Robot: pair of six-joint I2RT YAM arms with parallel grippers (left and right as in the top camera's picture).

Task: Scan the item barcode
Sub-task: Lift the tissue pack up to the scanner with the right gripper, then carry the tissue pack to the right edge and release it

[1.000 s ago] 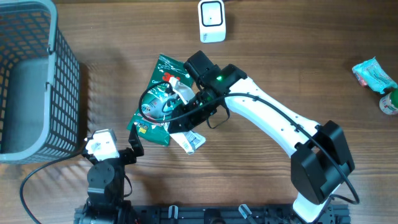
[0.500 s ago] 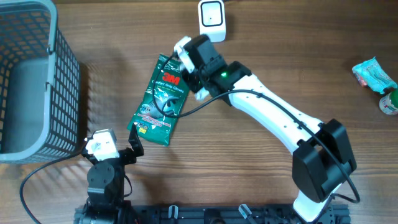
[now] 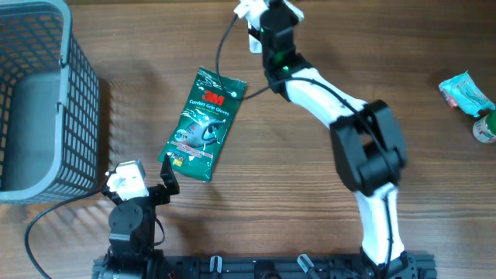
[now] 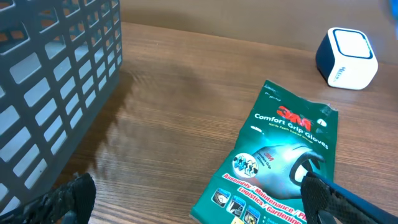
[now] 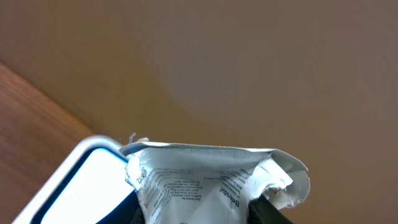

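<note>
My right gripper [image 3: 256, 14] is at the table's far edge, shut on the item, a crumpled white packet [image 5: 211, 183] with small printed text. In the right wrist view the packet hangs beside the scanner [image 5: 84, 183], whose white face has a blue rim. From overhead the arm covers most of the scanner [image 3: 253, 43]. The left wrist view shows the scanner [image 4: 347, 57] standing free on the wood. My left gripper [image 4: 199, 205] is open near the table's front, only its right finger above the lower left corner of a green 3M gloves packet [image 4: 280, 155].
A grey mesh basket [image 3: 77, 85] fills the left side and also looms at the left of the left wrist view [image 4: 56, 81]. The green gloves packet [image 3: 203, 124] lies flat mid-table. A teal packet [image 3: 465, 91] and a small bottle [image 3: 485, 128] sit at the right edge.
The right arm has lifted the white packet off the green gloves packet and carried it to the far edge over the scanner. The left arm has stayed still.
</note>
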